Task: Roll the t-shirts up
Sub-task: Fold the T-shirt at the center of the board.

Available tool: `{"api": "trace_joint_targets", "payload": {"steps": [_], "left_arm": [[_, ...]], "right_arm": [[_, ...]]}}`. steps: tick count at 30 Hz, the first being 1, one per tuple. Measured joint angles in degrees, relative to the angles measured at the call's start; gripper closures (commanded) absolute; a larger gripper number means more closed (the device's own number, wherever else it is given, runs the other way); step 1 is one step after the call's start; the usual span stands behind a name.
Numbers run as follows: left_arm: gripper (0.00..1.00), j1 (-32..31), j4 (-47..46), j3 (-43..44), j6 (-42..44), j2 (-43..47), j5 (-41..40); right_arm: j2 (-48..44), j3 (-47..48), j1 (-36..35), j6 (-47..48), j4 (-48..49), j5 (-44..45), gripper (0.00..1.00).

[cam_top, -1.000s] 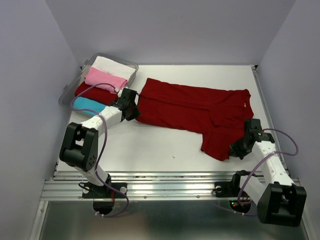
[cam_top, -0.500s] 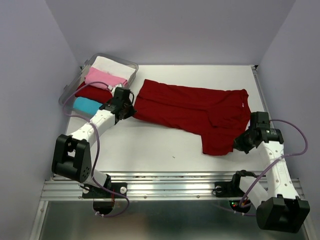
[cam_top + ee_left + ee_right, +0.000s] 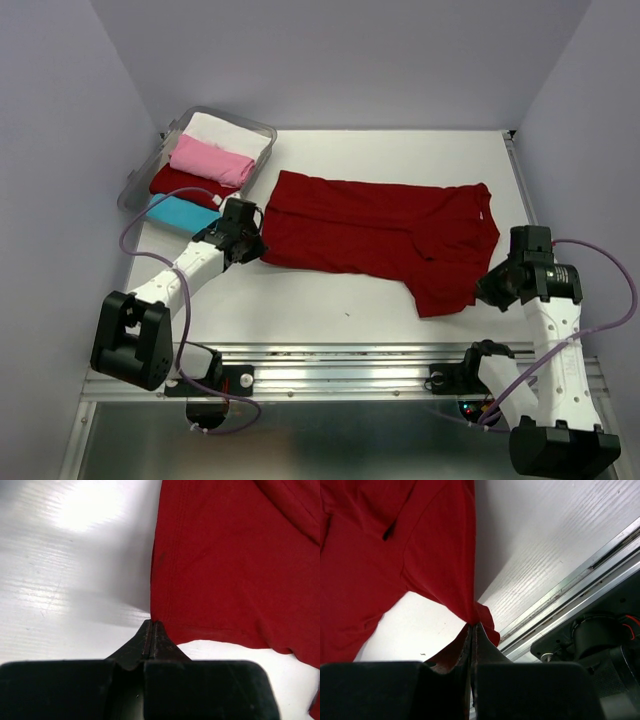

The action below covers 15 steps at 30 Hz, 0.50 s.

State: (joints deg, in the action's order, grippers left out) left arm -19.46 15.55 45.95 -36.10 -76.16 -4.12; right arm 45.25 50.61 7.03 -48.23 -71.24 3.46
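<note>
A large dark red t-shirt lies spread across the white table. My left gripper is shut on its near-left hem corner, seen in the left wrist view with the shirt beyond. My right gripper is shut on the shirt's near-right corner and holds it raised; the right wrist view shows red cloth bunched between the jaws. Rolled cyan, dark red, pink and white shirts lie in the tub.
A clear plastic tub stands at the table's back left. A metal rail runs along the near edge. Purple walls close in the left, right and back sides.
The left gripper has pulled the dark red shirt's near-left corner slightly toward the near edge. The shirt lies flatter and more stretched. The right arm has risen.
</note>
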Motion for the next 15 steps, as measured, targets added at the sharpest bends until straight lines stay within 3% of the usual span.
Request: {"api": "trace_joint_targets", "payload": {"steps": [6,15], "left_arm": [[1.0,-0.4,0.6,0.0,-0.1,0.7,0.4],[1.0,-0.2,1.5,8.9,0.3,-5.2,-0.6]], "right_arm": [[1.7,3.2,0.0,0.2,-0.1,1.4,0.99],[10.4,6.7,0.0,2.4,7.3,1.5,0.99]]}}
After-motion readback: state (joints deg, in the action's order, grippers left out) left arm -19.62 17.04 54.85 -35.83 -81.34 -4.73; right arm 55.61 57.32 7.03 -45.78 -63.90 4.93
